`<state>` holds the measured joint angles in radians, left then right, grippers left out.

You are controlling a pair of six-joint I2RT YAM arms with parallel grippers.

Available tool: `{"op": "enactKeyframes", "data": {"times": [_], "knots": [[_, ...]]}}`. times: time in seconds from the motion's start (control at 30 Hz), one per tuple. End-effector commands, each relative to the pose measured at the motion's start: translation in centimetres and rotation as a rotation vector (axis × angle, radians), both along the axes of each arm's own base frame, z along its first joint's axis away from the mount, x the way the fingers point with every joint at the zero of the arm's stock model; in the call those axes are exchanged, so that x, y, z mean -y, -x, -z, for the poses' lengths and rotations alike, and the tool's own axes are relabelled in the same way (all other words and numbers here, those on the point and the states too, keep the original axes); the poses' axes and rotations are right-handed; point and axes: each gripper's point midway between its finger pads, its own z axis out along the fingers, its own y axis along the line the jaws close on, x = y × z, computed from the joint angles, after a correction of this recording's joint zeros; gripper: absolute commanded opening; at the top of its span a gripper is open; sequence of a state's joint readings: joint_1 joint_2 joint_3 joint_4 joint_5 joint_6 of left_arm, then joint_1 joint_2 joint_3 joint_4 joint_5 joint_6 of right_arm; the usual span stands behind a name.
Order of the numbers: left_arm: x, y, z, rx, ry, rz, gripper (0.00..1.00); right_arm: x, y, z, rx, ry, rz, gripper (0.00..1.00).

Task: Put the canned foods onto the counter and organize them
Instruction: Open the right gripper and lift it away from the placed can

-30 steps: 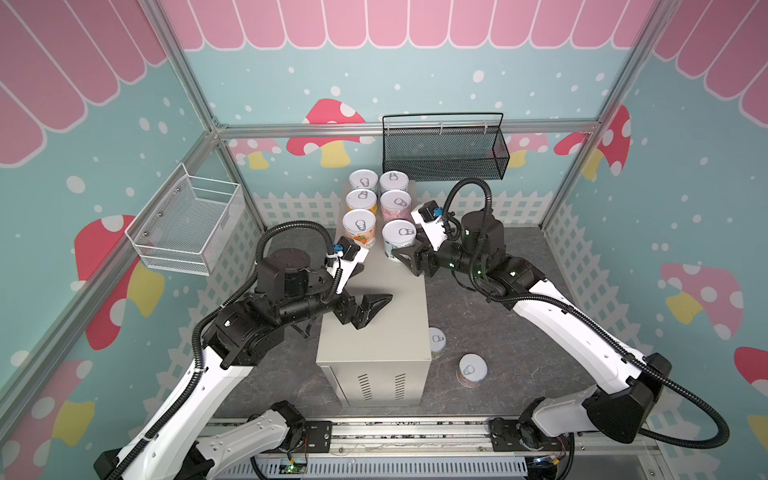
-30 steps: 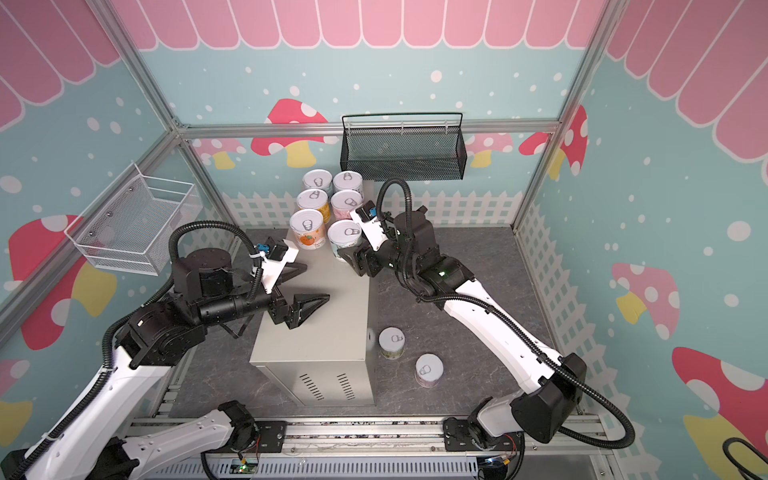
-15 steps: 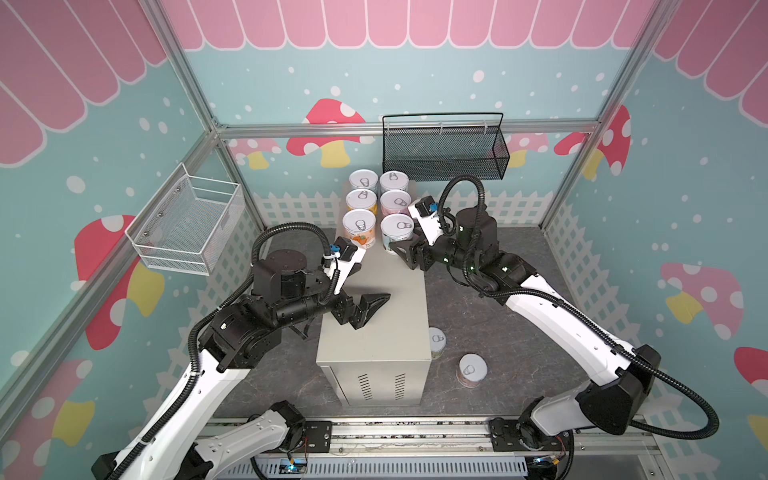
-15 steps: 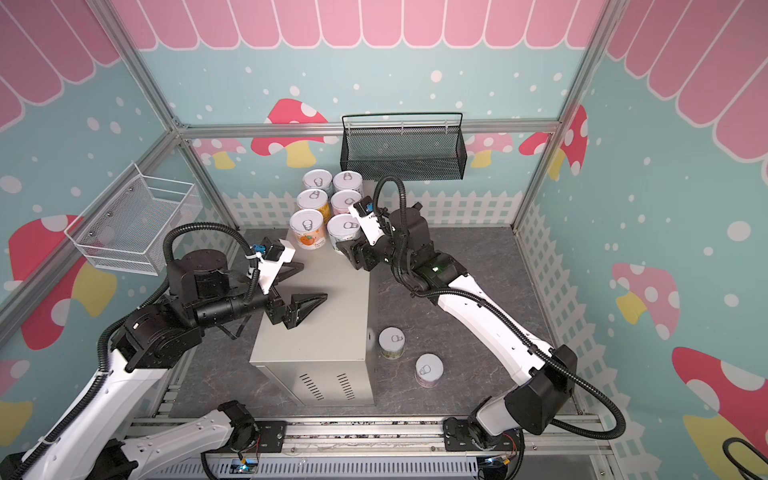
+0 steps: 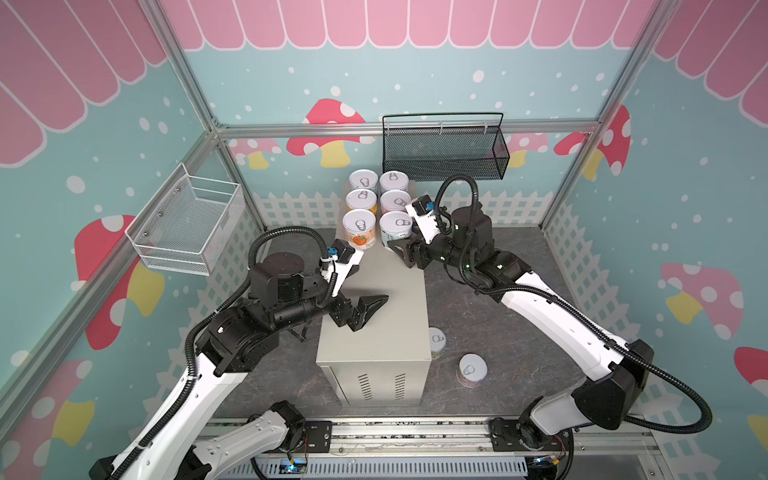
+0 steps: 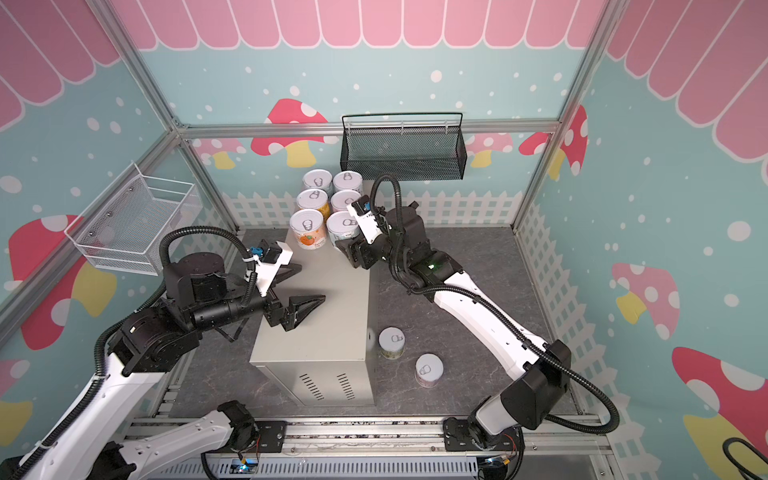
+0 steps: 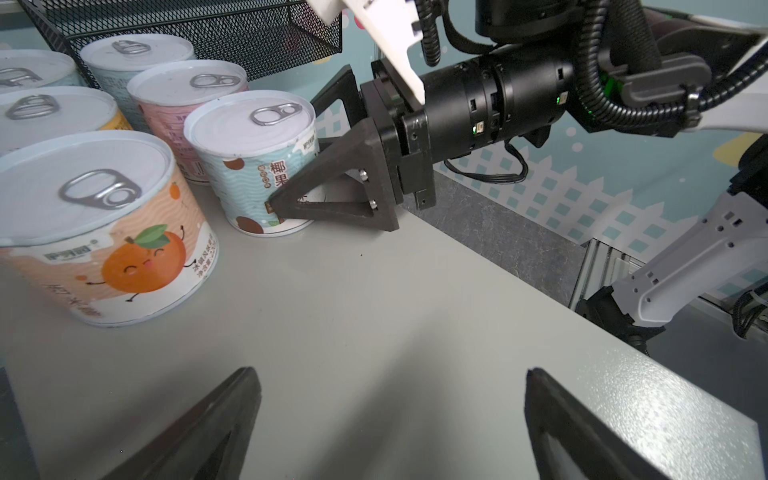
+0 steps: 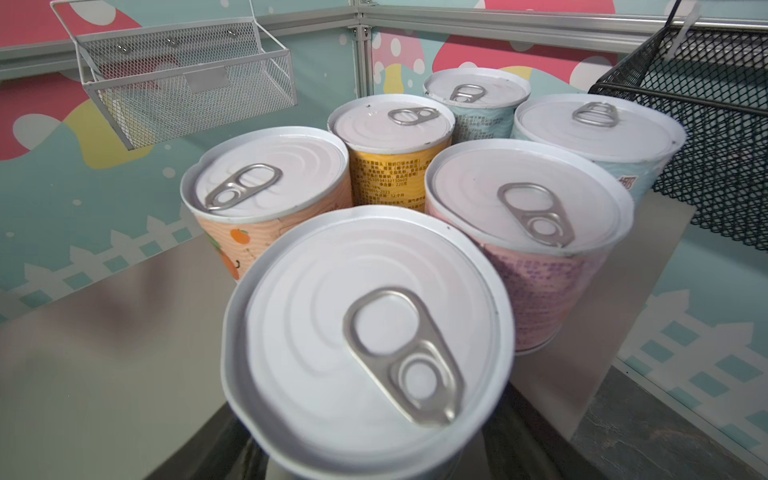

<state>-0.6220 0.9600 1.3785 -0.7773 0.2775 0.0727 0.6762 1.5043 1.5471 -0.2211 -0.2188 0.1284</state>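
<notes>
Six canned foods stand in two rows at the far end of the counter. My right gripper is opening around the nearest right one, a blue can. That can rests upright on the top beside an orange can, with the gripper's fingers lying along its sides. My left gripper hovers open and empty over the middle of the counter. Two more cans stand on the floor to the counter's right.
A black mesh basket hangs on the back wall just behind the cans. On the left wall hangs a white wire basket. The counter's near half is bare. Its vent slots face the front rail.
My right gripper has carried the blue can a little farther back, up against the pink can and level with the orange one. The left arm has hardly moved.
</notes>
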Motion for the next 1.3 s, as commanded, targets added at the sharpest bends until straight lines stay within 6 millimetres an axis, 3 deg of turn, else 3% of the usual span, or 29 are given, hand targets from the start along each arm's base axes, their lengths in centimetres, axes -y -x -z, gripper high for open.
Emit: {"op": "enactKeyframes", "data": {"times": [0.0, 0.47, 0.73, 0.93, 1.27], "knots": [[-0.5, 0.1, 0.3, 0.019, -0.020, -0.009, 0.99, -0.1, -0.3, 0.9, -0.016, 0.033, 0.008, 0.77], [-0.6, 0.2, 0.4, 0.017, -0.016, -0.011, 0.99, 1.0, 0.5, 0.9, -0.021, 0.040, 0.030, 0.89], [-0.5, 0.1, 0.7, 0.009, -0.018, -0.013, 0.99, 4.1, 2.6, 1.2, -0.020, 0.051, 0.094, 0.99], [-0.4, 0.1, 0.8, 0.006, -0.014, -0.009, 0.99, 6.7, 3.3, 1.8, -0.024, 0.071, 0.182, 0.99], [-0.5, 0.1, 1.0, -0.001, -0.011, -0.015, 0.99, 9.1, 0.1, 1.3, -0.075, 0.057, 0.327, 0.99]]}}
